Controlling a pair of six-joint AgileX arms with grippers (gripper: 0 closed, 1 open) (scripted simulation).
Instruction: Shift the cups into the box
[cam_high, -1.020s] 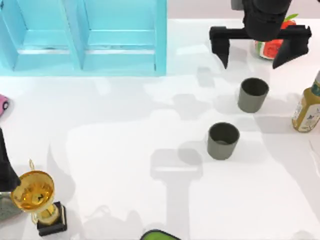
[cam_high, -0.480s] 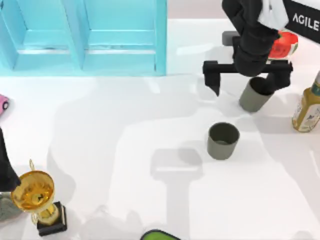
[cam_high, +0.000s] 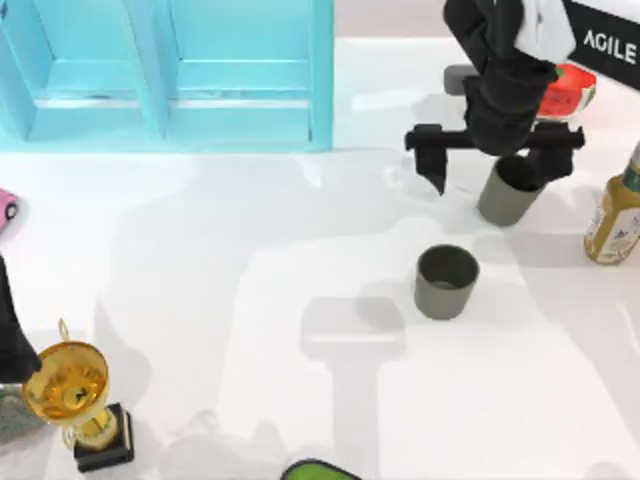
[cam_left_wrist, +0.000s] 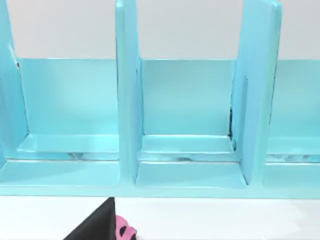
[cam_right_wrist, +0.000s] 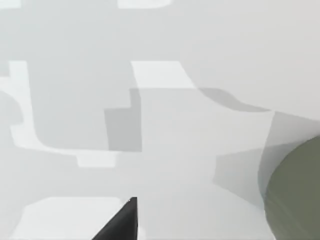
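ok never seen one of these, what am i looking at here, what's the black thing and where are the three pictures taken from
This is a rendered simulation of two robot arms at a white table. One picture looks down from above; the other two come from cameras on each arm's wrist.

The black thing is the right gripper, a two-finger claw. Its fingers are spread wide around the farther cup, not closed on it. The nearer cup stands free. The right wrist view shows the table and a cup's edge.

The left arm is parked at the table's left edge; its camera faces the light blue box, which has open compartments.

Also on the table: a gold trophy, a bottle, a pink item, a red and green object.
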